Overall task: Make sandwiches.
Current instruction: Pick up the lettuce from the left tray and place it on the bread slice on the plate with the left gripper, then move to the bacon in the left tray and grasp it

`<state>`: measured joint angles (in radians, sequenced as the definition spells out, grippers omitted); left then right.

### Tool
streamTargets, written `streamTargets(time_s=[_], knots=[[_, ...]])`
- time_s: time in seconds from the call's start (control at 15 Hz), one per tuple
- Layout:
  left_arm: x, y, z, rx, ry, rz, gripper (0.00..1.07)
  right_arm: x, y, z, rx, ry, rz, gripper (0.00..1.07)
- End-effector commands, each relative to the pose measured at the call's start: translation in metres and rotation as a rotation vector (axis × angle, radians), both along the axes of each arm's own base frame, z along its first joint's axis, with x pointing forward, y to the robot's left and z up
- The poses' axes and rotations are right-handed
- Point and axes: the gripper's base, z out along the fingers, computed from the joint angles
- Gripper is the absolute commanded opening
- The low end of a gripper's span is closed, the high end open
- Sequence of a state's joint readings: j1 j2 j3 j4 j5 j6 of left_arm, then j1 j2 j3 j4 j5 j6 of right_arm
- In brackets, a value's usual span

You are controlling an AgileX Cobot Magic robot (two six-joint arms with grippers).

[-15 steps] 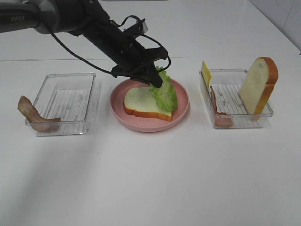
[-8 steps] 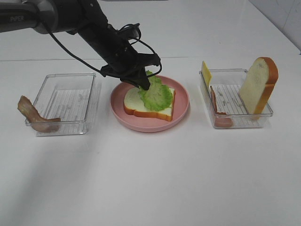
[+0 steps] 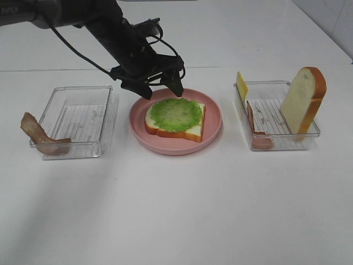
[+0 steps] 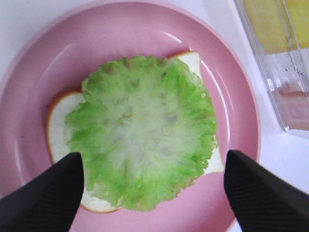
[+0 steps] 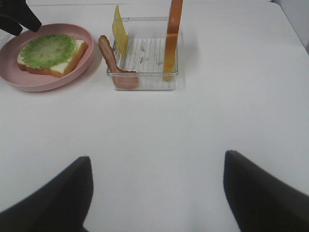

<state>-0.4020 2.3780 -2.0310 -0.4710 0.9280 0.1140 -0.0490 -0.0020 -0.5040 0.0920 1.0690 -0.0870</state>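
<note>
Here the left hand (image 3: 163, 93) gapes wide above the lettuce (image 3: 175, 113) on the plate (image 3: 213, 129), bacon tray (image 3: 108, 113) beside.

A robot lab: white table (image 3: 176, 210), clear trays (image 3: 83, 88), black arm (image 3: 118, 36).

A glossy black left arm (image 3: 107, 22) is being shown, marked "PIPER" in white; thin black cables (image 3: 80, 53) are being looped beside its matte left hand (image 3: 164, 91).

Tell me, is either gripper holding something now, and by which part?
Nothing is held. The left gripper hangs open above the lettuce; the right gripper is open too.
</note>
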Motion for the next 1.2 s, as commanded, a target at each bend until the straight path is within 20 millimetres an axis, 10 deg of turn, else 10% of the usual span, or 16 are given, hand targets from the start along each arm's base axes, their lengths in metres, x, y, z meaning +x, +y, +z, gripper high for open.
streamTargets(time_s=[0.07, 1.2], knots=[[-0.004, 0.009, 0.027, 0.07, -0.035, 0.024, 0.77, -0.002, 0.001, 0.0, -0.002, -0.024, -0.001, 0.73], [-0.05, 0.137, 0.141, 0.338, 0.006, 0.216, 0.76, -0.002, 0.001, 0.0, -0.002, -0.024, -0.001, 0.73]])
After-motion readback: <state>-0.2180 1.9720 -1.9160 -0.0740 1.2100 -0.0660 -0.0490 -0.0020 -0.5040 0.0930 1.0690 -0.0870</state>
